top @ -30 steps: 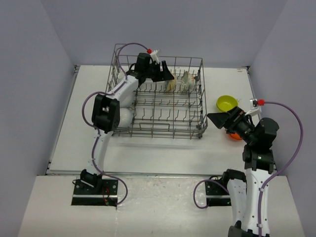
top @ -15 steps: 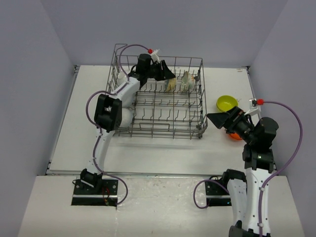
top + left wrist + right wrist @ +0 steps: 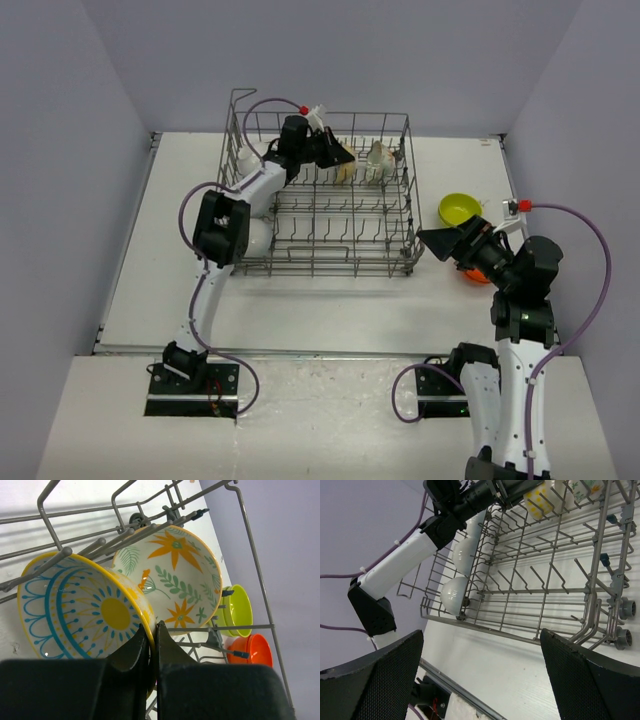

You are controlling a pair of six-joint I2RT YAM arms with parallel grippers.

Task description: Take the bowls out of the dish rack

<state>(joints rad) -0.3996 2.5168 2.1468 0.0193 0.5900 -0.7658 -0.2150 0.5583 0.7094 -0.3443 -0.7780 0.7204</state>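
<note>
The grey wire dish rack (image 3: 330, 270) stands at the back of the table. My left gripper (image 3: 340, 152) (image 3: 152, 630) reaches into its far row and is shut on the rim of a cream bowl with a yellow and blue pattern (image 3: 75, 610) (image 3: 344, 172). A second cream floral bowl (image 3: 175, 575) (image 3: 377, 160) stands just to the right of it, on its edge. White bowls (image 3: 454, 595) (image 3: 465, 550) lean in the rack's left side. My right gripper (image 3: 445, 243) (image 3: 480, 675) hovers open to the right of the rack, holding nothing.
A yellow-green bowl (image 3: 457, 209) (image 3: 239, 610) and an orange bowl (image 3: 474, 275) (image 3: 252, 649) sit on the table right of the rack, the orange one partly hidden by my right arm. Upright tines fill the rack's middle rows.
My left gripper's fingers have closed onto the rim of the yellow and blue patterned bowl. The right arm has stayed where it was.
</note>
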